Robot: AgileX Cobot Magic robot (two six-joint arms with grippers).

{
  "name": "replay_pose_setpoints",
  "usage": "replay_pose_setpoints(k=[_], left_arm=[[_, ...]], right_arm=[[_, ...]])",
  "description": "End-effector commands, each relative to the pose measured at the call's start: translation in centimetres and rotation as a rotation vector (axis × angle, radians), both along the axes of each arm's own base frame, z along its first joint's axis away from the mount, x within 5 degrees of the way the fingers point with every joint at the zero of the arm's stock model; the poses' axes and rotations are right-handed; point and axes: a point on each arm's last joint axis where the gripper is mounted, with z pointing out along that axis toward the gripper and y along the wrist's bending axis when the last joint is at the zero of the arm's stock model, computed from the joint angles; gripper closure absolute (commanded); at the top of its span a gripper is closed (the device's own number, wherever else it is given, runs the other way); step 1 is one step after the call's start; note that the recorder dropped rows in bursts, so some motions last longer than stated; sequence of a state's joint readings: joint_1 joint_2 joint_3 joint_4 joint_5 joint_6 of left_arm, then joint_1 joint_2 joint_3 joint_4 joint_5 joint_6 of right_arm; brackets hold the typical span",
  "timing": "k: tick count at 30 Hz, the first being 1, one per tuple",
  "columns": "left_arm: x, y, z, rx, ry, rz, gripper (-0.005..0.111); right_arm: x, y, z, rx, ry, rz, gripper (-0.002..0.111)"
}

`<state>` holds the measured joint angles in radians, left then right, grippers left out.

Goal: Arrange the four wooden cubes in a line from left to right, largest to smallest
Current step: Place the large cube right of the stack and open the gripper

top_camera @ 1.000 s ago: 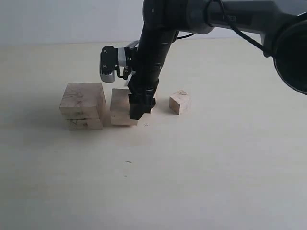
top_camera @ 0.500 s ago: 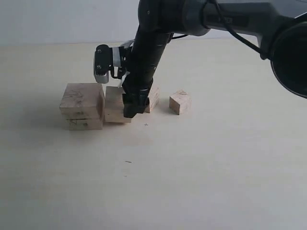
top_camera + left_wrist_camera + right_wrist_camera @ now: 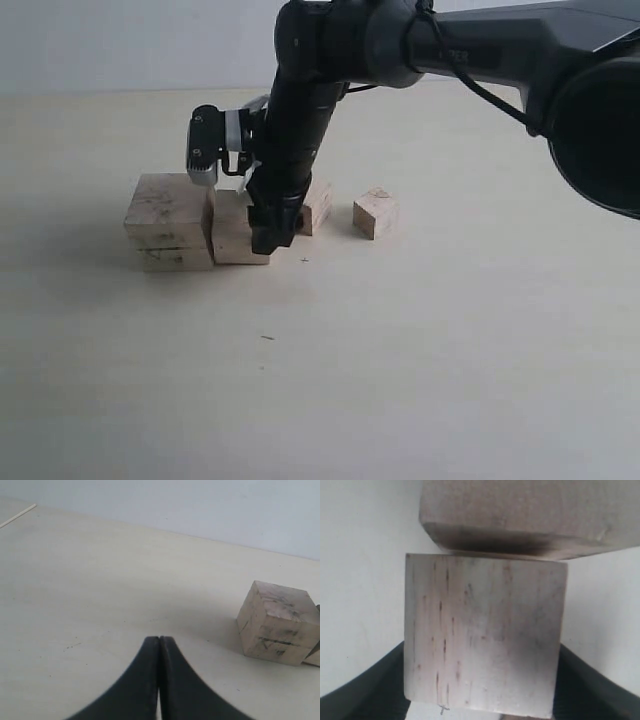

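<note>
The largest wooden cube (image 3: 169, 222), seamed and speckled, stands at the left. The second-largest cube (image 3: 231, 229) sits right beside it, with my right gripper (image 3: 270, 238) shut on it from above. In the right wrist view this cube (image 3: 482, 635) fills the space between my fingers (image 3: 365, 692), and its far edge meets the largest cube (image 3: 530, 515). A third cube (image 3: 319, 206) is partly hidden behind the arm. The smallest cube (image 3: 375, 213) stands at the right. My left gripper (image 3: 159, 641) is shut on nothing above the table, and it sees the largest cube (image 3: 277, 623).
The pale tabletop (image 3: 400, 350) stretches wide in front of the row. The right arm (image 3: 310, 100) reaches in from the upper right and crosses over the cubes. A pale wall (image 3: 120, 40) runs behind the table.
My right gripper has slid the second-largest cube to the left, from a gap beside the largest cube to right up against it. The third cube now shows from behind the arm.
</note>
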<state>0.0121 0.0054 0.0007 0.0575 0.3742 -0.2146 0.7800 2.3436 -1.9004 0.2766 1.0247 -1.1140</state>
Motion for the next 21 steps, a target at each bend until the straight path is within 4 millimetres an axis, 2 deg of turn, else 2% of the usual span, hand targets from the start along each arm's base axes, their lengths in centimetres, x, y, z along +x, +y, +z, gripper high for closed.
replay_pose_setpoints(k=[1,7,11,15,16,18,20,21], left_arm=[[-0.02,-0.03,0.10,-0.003,-0.011,-0.004,0.107],[-0.02,-0.03,0.10,-0.003,-0.011,-0.004,0.107],[-0.02,-0.03,0.10,-0.003,-0.011,-0.004,0.107],[-0.02,-0.03,0.10,-0.003,-0.011,-0.004,0.107],[-0.02,-0.03,0.10,-0.003,-0.011,-0.004,0.107],[-0.02,-0.03,0.10,-0.003,-0.011,-0.004,0.107],[-0.02,-0.03,0.10,-0.003,-0.011,-0.004,0.107],[-0.02,-0.03,0.10,-0.003,-0.011,-0.004,0.107]], right_arm=[[0.16,0.19,0.33,0.027,-0.015,-0.010,0.108],[0.18,0.21,0.34,0.028,-0.018,-0.009,0.108],[0.18,0.21,0.34,0.028,-0.018,-0.009,0.099],[0.18,0.21,0.34,0.028,-0.018,-0.009,0.077],[0.18,0.21,0.34,0.028,-0.018,-0.009,0.065],[0.21,0.23,0.34,0.030,-0.020,-0.012,0.048],[0.32,0.31,0.37,0.040,-0.032,-0.016,0.036],[0.39,0.36,0.39,0.046,-0.035,-0.031,0.034]])
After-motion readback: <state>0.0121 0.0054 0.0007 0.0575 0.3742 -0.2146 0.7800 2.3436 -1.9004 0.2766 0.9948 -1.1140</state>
